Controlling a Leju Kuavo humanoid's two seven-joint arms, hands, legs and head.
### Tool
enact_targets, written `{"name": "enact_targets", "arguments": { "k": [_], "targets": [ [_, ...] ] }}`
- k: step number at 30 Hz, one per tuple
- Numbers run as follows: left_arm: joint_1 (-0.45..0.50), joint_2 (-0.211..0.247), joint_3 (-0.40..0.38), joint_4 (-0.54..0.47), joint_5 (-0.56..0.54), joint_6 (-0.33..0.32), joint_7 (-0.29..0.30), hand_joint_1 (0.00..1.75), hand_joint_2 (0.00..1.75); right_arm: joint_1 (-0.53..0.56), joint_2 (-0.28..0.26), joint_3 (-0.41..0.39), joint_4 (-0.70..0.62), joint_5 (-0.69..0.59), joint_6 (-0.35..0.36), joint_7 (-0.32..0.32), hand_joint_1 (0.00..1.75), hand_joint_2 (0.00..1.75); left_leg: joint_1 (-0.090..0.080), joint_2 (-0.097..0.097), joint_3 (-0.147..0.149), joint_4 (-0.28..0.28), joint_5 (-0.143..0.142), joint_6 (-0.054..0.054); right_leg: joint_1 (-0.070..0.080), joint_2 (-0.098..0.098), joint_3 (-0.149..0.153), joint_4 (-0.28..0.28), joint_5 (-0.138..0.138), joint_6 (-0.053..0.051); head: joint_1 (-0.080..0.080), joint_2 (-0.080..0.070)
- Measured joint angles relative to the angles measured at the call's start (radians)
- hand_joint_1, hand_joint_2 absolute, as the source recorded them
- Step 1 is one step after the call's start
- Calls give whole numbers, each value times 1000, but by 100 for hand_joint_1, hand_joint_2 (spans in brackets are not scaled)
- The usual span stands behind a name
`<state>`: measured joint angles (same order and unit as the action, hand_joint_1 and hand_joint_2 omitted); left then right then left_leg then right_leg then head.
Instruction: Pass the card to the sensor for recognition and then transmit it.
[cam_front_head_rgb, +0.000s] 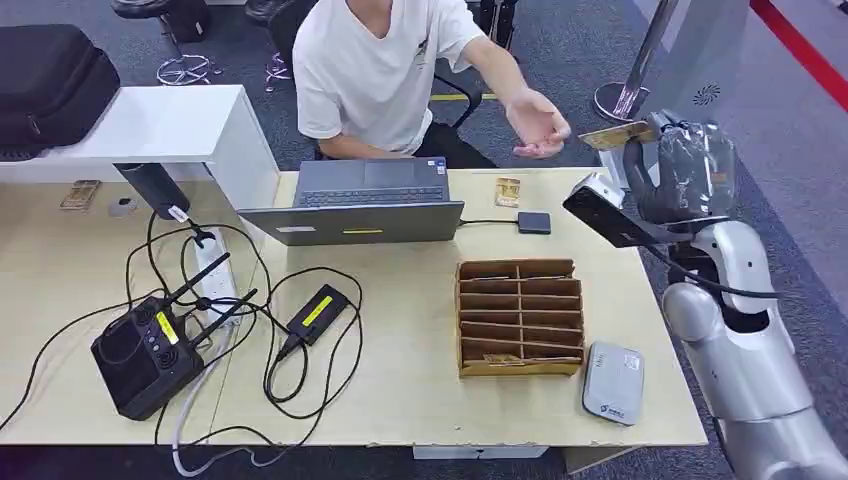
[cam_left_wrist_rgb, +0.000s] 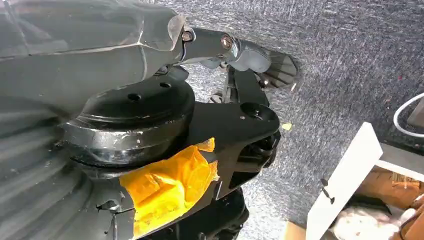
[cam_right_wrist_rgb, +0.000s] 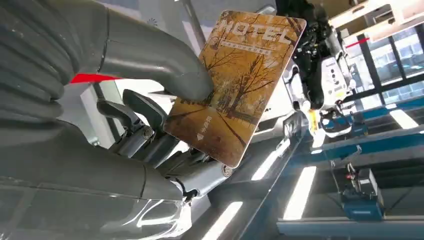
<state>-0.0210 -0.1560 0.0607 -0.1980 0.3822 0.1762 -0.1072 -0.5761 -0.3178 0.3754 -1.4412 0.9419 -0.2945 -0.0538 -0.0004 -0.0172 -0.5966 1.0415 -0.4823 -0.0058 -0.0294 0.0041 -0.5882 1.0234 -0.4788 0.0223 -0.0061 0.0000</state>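
Observation:
My right hand (cam_front_head_rgb: 682, 172) is raised beyond the table's far right corner and pinches a golden "HOTEL" card (cam_front_head_rgb: 615, 134). In the right wrist view the thick grey thumb (cam_right_wrist_rgb: 165, 65) presses the card (cam_right_wrist_rgb: 240, 85) against the darker fingers behind it. A person in a white shirt sits behind the table and holds an open palm (cam_front_head_rgb: 537, 126) just left of the card, close to its edge. A small black square sensor (cam_front_head_rgb: 533, 222) lies on the table beside the laptop. My left hand (cam_left_wrist_rgb: 240, 52) hangs over grey carpet, and how its fingers lie is unclear.
A wooden slotted card box (cam_front_head_rgb: 519, 317) stands mid-table, with a white device (cam_front_head_rgb: 612, 382) at its right front. A second card (cam_front_head_rgb: 507, 191) lies near the sensor. An open laptop (cam_front_head_rgb: 362, 203), a black radio unit (cam_front_head_rgb: 145, 355) and tangled cables (cam_front_head_rgb: 250, 330) fill the left half.

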Motion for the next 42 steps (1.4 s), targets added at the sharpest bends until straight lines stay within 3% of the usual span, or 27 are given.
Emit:
{"name": "enact_targets", "arguments": {
  "k": [6,12,20,26,30,35,42],
  "targets": [
    [0,2,-9,0,-18,-12,13,0,175,-46,28,36,57,100,-15,39,175,175,0,2,0,0,0,0,0,2,0,0,0,0,0,0],
    [-4,4,-34,0,-49,-22,31,0,175,-172,139,133,277,295,-65,115,175,175,2,3,1,0,2,-3,3,3,-1,0,2,-3,0,0],
    [-4,10,-58,0,-67,-29,20,0,175,-290,252,187,546,370,-109,169,175,175,3,1,0,0,3,-5,5,1,-1,0,3,-5,1,0],
    [-4,13,-63,0,-65,-53,9,0,175,-324,284,192,647,375,-129,162,175,175,3,1,7,0,3,-5,5,1,-1,0,3,-5,0,0],
    [-3,13,-63,1,-59,-10,18,0,175,-325,290,193,668,375,-129,162,175,175,3,0,5,0,3,-5,5,0,-3,0,4,-6,0,0],
    [-4,17,-63,2,-58,-8,53,0,175,-325,290,192,679,369,-129,162,175,175,3,1,4,0,3,-4,5,0,-3,0,4,-6,0,0],
    [-3,18,-64,1,-60,10,37,0,175,-324,290,188,686,366,-129,162,175,175,3,1,4,0,3,-4,5,0,-3,0,4,-6,0,0]
  ]
}}
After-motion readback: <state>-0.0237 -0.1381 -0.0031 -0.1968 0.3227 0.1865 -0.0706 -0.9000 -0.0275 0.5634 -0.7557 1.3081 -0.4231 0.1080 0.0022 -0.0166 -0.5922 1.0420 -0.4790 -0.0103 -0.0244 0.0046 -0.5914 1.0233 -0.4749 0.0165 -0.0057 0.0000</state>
